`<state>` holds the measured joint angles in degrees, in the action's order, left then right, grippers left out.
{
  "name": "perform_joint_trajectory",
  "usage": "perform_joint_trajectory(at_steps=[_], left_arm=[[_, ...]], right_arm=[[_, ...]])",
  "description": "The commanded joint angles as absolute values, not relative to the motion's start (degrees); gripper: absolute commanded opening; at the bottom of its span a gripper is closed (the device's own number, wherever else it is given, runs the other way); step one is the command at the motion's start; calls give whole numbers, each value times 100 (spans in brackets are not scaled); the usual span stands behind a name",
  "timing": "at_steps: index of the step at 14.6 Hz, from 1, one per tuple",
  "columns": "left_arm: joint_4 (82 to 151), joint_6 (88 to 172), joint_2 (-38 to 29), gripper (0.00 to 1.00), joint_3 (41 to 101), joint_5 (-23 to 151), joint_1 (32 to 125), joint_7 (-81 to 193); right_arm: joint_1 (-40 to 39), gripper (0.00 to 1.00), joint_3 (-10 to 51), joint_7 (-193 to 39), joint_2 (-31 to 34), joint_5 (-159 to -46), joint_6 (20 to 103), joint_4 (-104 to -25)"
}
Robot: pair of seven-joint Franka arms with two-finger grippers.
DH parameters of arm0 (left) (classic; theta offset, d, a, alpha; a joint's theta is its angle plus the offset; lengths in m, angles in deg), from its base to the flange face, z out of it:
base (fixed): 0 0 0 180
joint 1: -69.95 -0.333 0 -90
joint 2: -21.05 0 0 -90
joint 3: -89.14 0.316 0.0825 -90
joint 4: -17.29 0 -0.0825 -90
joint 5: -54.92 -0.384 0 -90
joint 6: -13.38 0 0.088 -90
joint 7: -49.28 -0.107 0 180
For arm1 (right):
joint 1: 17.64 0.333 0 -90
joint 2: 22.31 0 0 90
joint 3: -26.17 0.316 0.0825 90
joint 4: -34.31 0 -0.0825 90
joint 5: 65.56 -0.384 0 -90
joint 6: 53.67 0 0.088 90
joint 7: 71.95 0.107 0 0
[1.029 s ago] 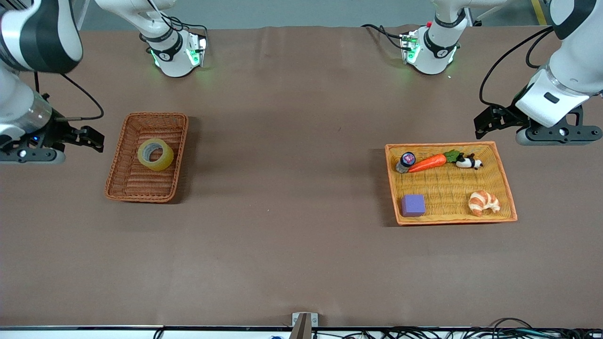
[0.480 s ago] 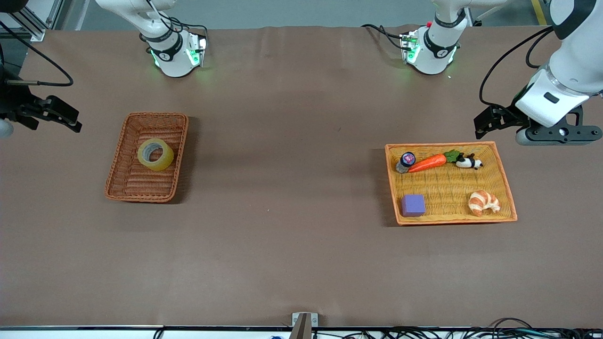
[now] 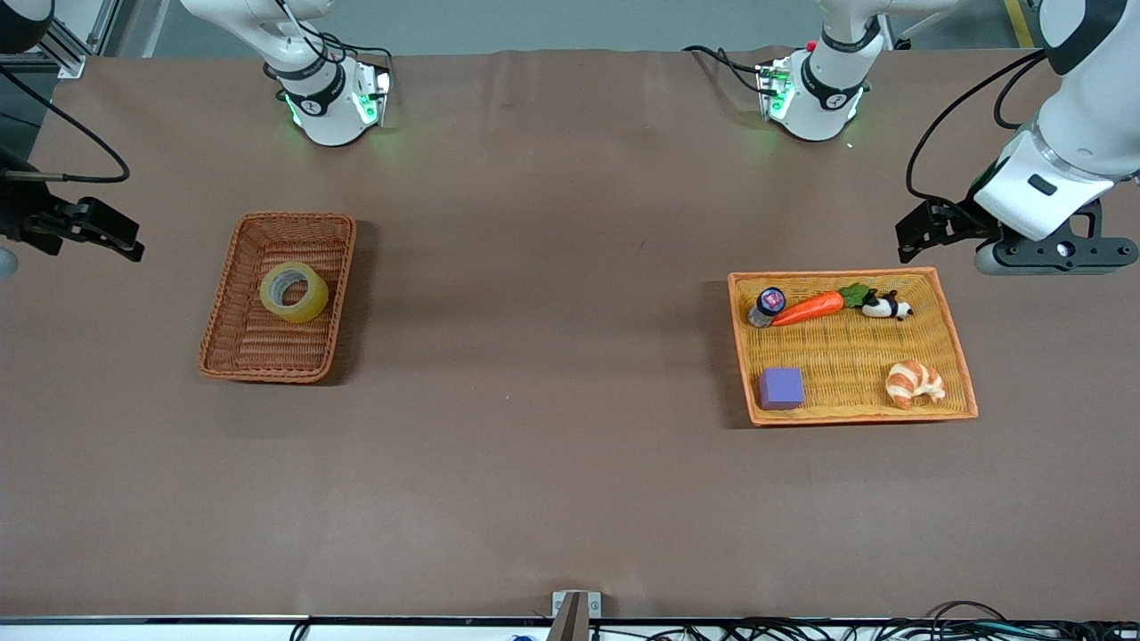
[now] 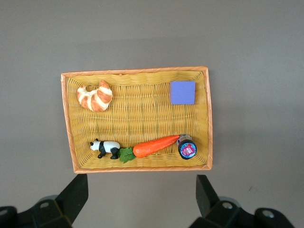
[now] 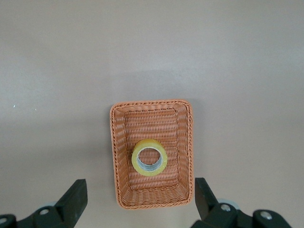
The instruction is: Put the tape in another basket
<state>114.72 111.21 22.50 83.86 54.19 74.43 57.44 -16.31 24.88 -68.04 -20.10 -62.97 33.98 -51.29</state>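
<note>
Front view shows us the tape [image 3: 294, 291] lying inside the basket [image 3: 223, 329], the darker reddish-brown one toward the right arm's end of the table; it sits about in the middle of that basket, its grey core tipped partly upward. Well apart from the basket, toward the left arm's end, lies a shallow yellow tray [image 3: 953, 347] holding a carrot [image 3: 809, 307], a croissant [image 3: 915, 383], a purple block [image 3: 781, 388], a panda figure [image 3: 885, 307] and a small jar [image 3: 767, 306].

We see the right gripper [image 3: 111, 236] up over bare table beside the basket, off its edge toward the right arm's end; in the right wrist view its fingers [image 5: 76, 197] stand wide apart with nothing between them. The left gripper [image 3: 926, 230] waits over the table just off the tray's rim, likewise spread wide and empty in its wrist view.

We judge that the tape already rests in the basket the task names, so the placing looks done and the arms are clear. Any next move would call only for keeping both grippers away from the basket.
</note>
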Motion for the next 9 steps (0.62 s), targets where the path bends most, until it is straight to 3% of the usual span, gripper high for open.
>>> perform_joint_trajectory(at_steps=[1,9], left_arm=[[11414,11024,2272,100,8396,5325,7461,5666],[11414,11024,2272,100,8396,5325,7461,5666]], right_arm=[[-1684,100,2502,-7098,-1967,-6258,3325,-4998],[-1702,100,2511,-7063,-1967,-6293,3360,-5033]])
